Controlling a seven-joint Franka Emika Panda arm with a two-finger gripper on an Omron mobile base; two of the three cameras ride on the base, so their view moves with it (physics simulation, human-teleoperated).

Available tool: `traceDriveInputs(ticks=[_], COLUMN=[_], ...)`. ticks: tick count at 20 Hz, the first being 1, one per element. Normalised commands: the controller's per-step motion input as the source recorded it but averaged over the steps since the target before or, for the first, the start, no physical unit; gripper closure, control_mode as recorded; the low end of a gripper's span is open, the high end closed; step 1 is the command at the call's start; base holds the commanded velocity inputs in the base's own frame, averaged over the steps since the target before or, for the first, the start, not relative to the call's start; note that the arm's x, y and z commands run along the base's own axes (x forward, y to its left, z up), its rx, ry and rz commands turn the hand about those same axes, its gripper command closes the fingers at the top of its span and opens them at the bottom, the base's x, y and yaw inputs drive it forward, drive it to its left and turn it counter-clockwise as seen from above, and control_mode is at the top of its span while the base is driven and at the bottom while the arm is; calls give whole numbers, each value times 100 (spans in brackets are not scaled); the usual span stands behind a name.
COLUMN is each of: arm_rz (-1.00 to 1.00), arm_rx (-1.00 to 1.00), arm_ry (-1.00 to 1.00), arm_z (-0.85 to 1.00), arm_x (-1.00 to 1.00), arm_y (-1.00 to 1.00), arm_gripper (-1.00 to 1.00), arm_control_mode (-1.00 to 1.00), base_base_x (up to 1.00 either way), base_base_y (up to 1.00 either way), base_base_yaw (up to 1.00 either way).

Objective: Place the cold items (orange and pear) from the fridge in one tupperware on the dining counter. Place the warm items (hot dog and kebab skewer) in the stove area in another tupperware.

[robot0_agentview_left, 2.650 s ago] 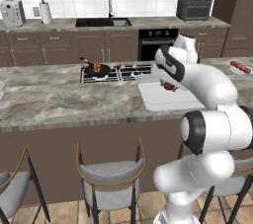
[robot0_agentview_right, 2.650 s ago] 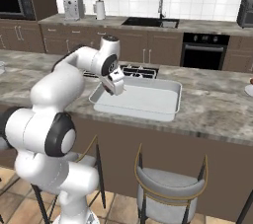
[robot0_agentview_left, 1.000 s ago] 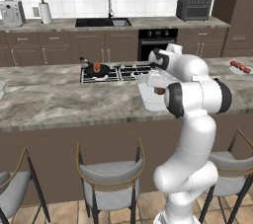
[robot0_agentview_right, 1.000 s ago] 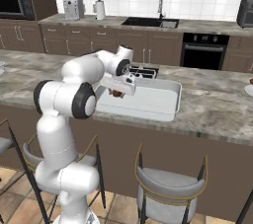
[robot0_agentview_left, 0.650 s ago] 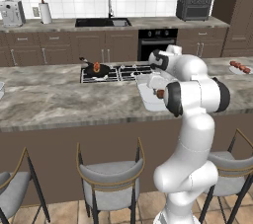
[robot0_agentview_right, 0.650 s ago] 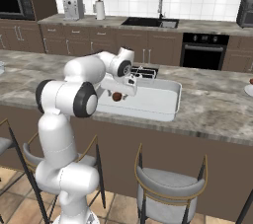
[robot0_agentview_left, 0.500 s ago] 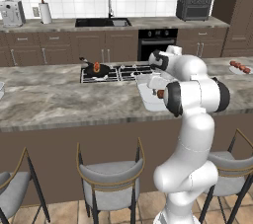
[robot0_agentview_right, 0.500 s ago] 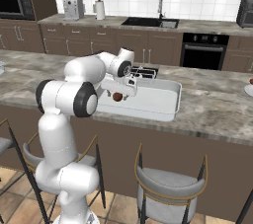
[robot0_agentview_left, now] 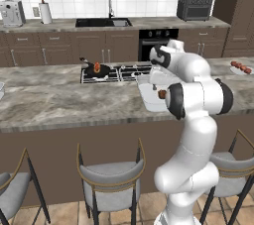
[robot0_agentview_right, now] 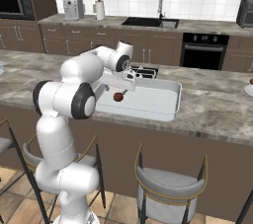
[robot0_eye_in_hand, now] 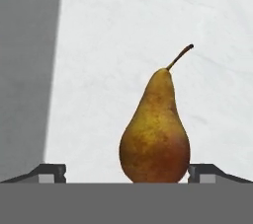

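Note:
A brown-yellow pear (robot0_eye_in_hand: pixel 154 129) lies on the white floor of the tupperware (robot0_eye_in_hand: pixel 123 45), stem pointing away from the hand. My gripper (robot0_eye_in_hand: pixel 127 172) hangs just over it, open, with its fingertips (robot0_eye_in_hand: pixel 52 171) spread wide to either side and not touching the fruit. From the right base, the pear (robot0_agentview_right: pixel 118 96) rests in the left end of the tupperware (robot0_agentview_right: pixel 170 104) on the dining counter, just under the gripper (robot0_agentview_right: pixel 123 82). In the left base view the pear (robot0_agentview_left: pixel 161 93) peeks out beside my arm. The orange is out of view.
A pan (robot0_agentview_left: pixel 96 70) with something orange-red stands on the stove behind the tupperware. A plate of reddish food (robot0_agentview_left: pixel 239 66) sits at the counter's far right. Bar stools (robot0_agentview_right: pixel 170 188) line the counter's near side. A sink (robot0_agentview_right: pixel 148 21) and a toaster oven (robot0_agentview_left: pixel 194 7) are at the back.
The jaws have gone from shut on the pear to wide open. The pear has dropped slightly onto the tupperware floor. The arm has moved up slightly.

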Motion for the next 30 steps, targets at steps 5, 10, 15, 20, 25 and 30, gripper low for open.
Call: traceDriveInputs(ticks=[5,10,15,20,25,30], arm_rz=[0,0,0,0,0,0], arm_rx=[0,0,0,0,0,0], arm_ry=[-13,-16,-16,-9,-14,-13], arm_z=[30,31,39,55,45,34], arm_x=[-49,-81,-87,-76,-86,-89], arm_y=[0,11,16,28,22,10], arm_gripper=[-100,-100,-100,-100,-100,-100], arm_control_mode=[-100,-100,-100,-100,-100,-100], base_base_x=[0,0,0,0,0,0], base_base_y=[0,0,0,0,0,0], base_base_yaw=[0,0,0,0,0,0])
